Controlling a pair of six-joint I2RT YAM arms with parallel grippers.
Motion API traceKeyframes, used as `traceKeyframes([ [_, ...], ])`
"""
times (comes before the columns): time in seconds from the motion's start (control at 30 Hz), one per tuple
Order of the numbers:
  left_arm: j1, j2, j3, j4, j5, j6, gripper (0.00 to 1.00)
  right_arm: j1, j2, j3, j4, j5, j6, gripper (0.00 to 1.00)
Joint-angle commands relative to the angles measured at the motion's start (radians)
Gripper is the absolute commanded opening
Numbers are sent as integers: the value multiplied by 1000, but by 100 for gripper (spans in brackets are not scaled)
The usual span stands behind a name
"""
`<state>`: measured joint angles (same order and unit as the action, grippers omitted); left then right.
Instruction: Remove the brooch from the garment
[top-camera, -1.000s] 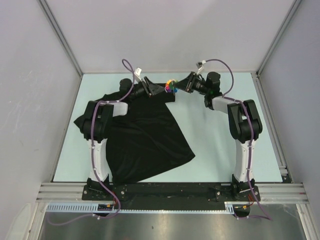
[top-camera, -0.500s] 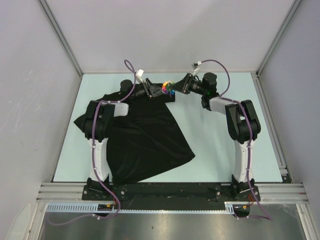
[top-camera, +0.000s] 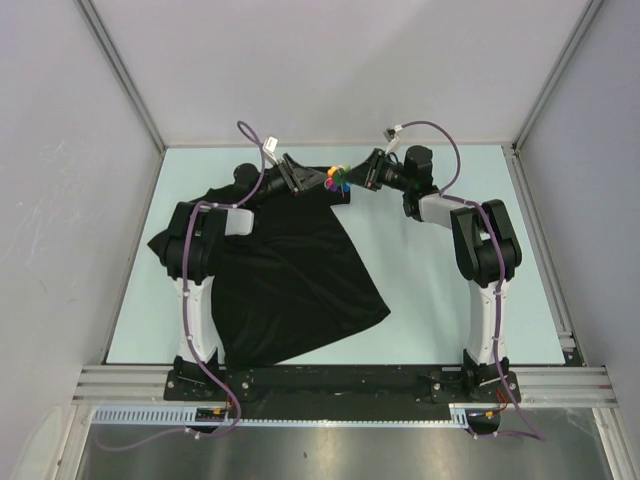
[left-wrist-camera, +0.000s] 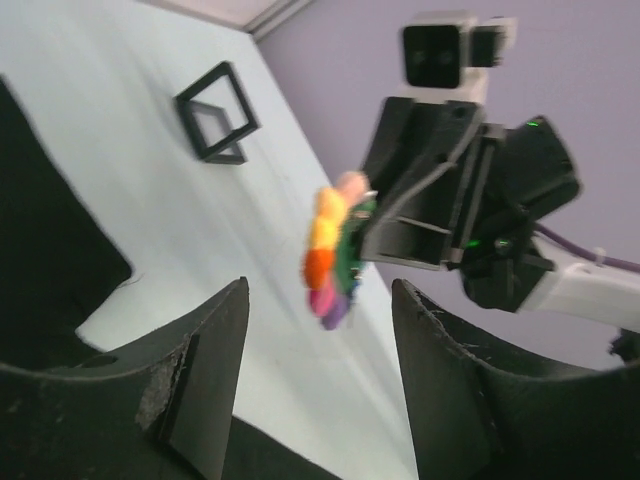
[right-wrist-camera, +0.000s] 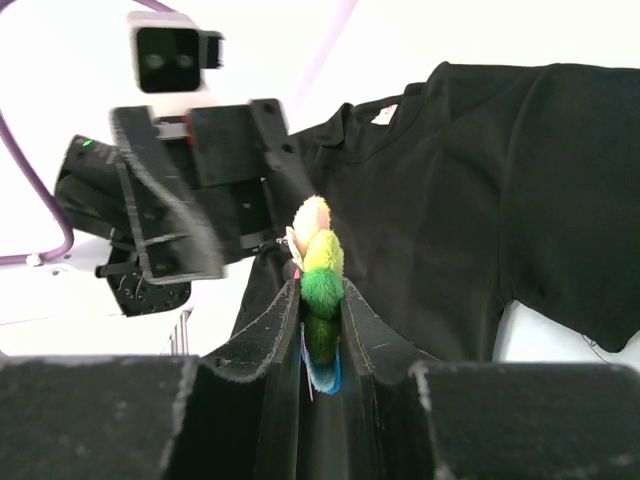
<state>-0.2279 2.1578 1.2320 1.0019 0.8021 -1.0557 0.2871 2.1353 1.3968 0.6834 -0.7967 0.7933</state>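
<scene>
Right gripper (right-wrist-camera: 322, 335) clamped on the single multicoloured brooch (right-wrist-camera: 318, 268). Left gripper (left-wrist-camera: 320, 300) faces it, jaws apart, holding nothing. One black T-shirt (right-wrist-camera: 470, 180) lies on the table (left-wrist-camera: 120, 80), brooch at its 1 o'clock. One black square frame (left-wrist-camera: 217, 112) at the brooch's 4 o'clock.

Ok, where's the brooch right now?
In the top view the brooch is at the table's far middle, pinched between the fingers of the right gripper, beside the garment's far edge, facing the open left gripper.
</scene>
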Motion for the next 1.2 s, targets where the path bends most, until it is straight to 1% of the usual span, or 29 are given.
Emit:
traceKeyframes([
  [0.0,-1,11,3,253,46,-130,63,7,-21,11,22,2,-9,0],
  [0.13,-10,19,15,231,42,-124,62,7,-12,11,53,-2,24,0],
  [0.23,-22,25,32,195,43,-109,54,15,-6,11,73,-2,43,0],
  [0.37,-28,24,44,136,42,-75,51,17,-8,11,79,-4,49,0],
  [0.5,-30,33,50,151,49,-90,43,23,-8,13,77,-1,47,0],
  [0.53,-31,39,53,162,52,-98,39,23,-8,13,77,-1,44,0],
  [0.73,-41,48,66,188,63,-121,29,26,-11,13,62,16,43,0],
  [0.83,-42,54,67,198,63,-130,28,26,-9,13,57,22,43,0],
  [1.0,-42,65,72,233,59,-161,30,37,-6,21,53,21,38,0],
  [1.17,-44,66,73,233,57,-162,27,41,-2,28,42,24,34,0],
])
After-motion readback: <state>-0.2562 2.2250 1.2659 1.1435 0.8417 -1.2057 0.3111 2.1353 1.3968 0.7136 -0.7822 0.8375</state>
